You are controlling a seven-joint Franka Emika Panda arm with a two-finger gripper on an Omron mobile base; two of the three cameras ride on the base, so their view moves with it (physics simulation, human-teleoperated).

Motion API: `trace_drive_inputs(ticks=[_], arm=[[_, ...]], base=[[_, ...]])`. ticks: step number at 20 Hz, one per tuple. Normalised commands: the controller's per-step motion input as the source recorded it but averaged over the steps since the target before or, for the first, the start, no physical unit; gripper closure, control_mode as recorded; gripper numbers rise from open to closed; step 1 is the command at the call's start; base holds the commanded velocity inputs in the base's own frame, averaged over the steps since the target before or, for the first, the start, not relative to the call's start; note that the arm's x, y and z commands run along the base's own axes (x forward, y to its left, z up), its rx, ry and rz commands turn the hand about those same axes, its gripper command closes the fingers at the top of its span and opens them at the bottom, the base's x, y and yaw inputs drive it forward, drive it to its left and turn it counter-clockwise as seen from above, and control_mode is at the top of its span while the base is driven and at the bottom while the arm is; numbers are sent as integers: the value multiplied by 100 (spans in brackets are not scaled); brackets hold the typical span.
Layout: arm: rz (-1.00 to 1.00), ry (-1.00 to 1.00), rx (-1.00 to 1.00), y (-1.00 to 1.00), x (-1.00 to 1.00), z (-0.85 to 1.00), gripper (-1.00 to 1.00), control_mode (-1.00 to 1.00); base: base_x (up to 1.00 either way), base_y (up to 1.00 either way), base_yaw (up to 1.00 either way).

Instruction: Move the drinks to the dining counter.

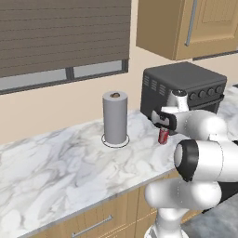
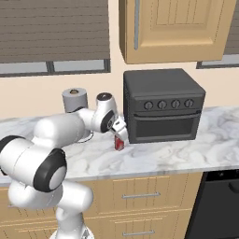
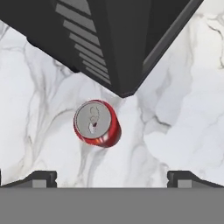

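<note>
Two-finger gripper (image 3: pixel 112 177) hangs jaws wide over the upright red soda can (image 3: pixel 97 123) beside the black toaster oven's (image 2: pixel 162 105) near-left corner, aligned for a top-down grab.

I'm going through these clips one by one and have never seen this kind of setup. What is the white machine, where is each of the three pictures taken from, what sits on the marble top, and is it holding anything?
The white machine is a robot arm on a driving base, rendered in a simulated kitchen. Two pictures come from cameras on the base, behind the arm to its left and right, so they show the same scene from two sides. The third comes from a camera on the hand, looking straight down.

On the marble worktop stand a grey paper towel roll, a black toaster oven and a red soda can, upright just in front of the oven's corner.

The gripper hangs directly above the can with its jaws wide open; in the hand view its fingertips sit far apart on either side. It holds nothing yet. Closing on the can looks like the likely next step.
</note>
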Motion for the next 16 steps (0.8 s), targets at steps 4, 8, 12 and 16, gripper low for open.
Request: trace_drive_inputs(ticks=[4,8,12,16], arm=[[0,0,0,-10,0,0,-100,-100],[0,0,0,-2,13,0,-100,-100],[0,3,0,0,27,0,-100,-100],[0,6,0,0,9,-15,-100,-100]], base=[[0,0,0],[0,0,0],[0,0,0],[0,0,0]])
